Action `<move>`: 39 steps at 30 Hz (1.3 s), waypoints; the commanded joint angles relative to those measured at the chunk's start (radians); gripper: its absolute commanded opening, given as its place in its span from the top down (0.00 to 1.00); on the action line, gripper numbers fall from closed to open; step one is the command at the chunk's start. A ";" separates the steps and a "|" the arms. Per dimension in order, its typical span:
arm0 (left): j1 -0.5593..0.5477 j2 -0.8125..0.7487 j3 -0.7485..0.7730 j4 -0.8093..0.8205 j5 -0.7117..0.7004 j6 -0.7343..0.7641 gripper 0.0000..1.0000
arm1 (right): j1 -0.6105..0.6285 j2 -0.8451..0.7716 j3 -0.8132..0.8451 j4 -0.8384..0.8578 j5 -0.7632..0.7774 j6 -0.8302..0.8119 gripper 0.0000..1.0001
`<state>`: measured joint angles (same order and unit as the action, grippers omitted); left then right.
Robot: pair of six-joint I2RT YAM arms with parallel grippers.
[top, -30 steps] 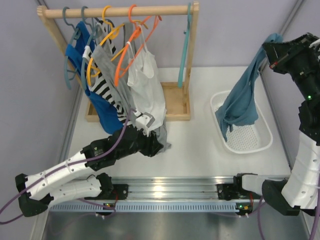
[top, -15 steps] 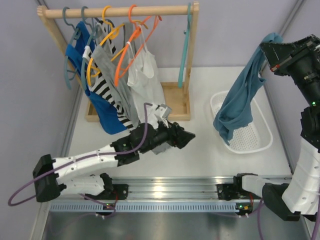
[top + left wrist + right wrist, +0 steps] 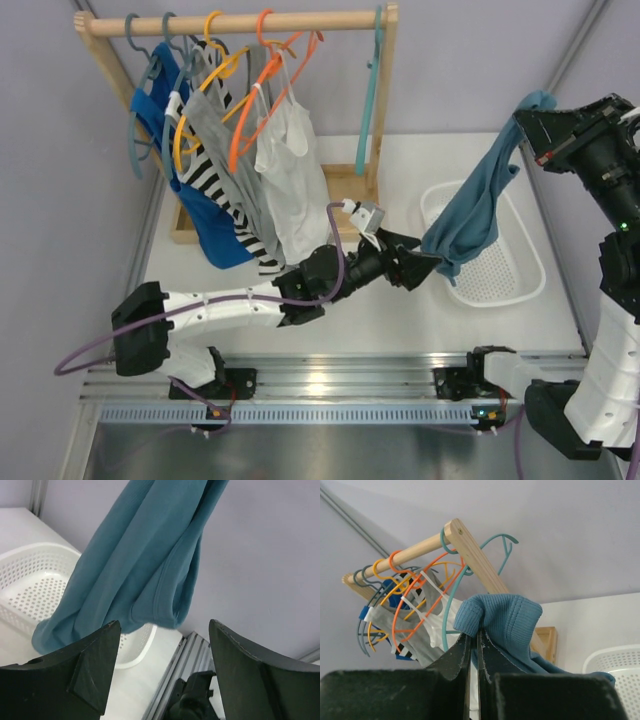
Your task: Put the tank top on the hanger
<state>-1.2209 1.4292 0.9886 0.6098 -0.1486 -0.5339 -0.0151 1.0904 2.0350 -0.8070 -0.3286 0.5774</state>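
Observation:
The dusty teal-blue tank top (image 3: pixel 482 200) hangs bunched from my right gripper (image 3: pixel 530 112), which is shut on its ribbed top edge (image 3: pixel 496 615) high at the right. Its lower end dangles over the white basket (image 3: pixel 532 262). My left gripper (image 3: pixel 428 265) is open, reaching right, its tips just short of the top's lower hem (image 3: pixel 145 595); the fabric hangs above and between the jaws without touching them. The light teal hanger (image 3: pixel 370 95) hangs empty at the right end of the wooden rail; it also shows in the right wrist view (image 3: pixel 451 575).
A wooden rack (image 3: pixel 240 22) at the back left carries a royal-blue top (image 3: pixel 205 225), a striped garment (image 3: pixel 215 175) and a white top (image 3: pixel 295 175) on orange and grey-blue hangers. A metal rail (image 3: pixel 330 385) runs along the near table edge.
My left arm has swung right from beside the rack's clothes to the tank top's lower hem. My right gripper has shifted slightly, the top swaying left toward the left gripper.

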 commanded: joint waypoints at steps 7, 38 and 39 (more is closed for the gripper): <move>-0.074 0.128 0.211 -0.023 -0.166 0.003 0.25 | 0.007 -0.027 -0.013 0.015 -0.012 -0.022 1.00; -0.120 -0.052 0.530 -0.632 -0.417 0.221 1.00 | 0.007 -0.052 -0.022 0.037 0.010 -0.148 1.00; -0.120 -0.067 0.545 -0.646 -0.414 0.235 1.00 | 0.007 -0.053 -0.033 0.049 0.008 -0.148 1.00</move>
<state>-1.3373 1.4715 1.4357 0.0143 -0.5575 -0.3878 -0.0151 1.0538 2.0140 -0.8299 -0.3336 0.4644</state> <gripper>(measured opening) 0.040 0.020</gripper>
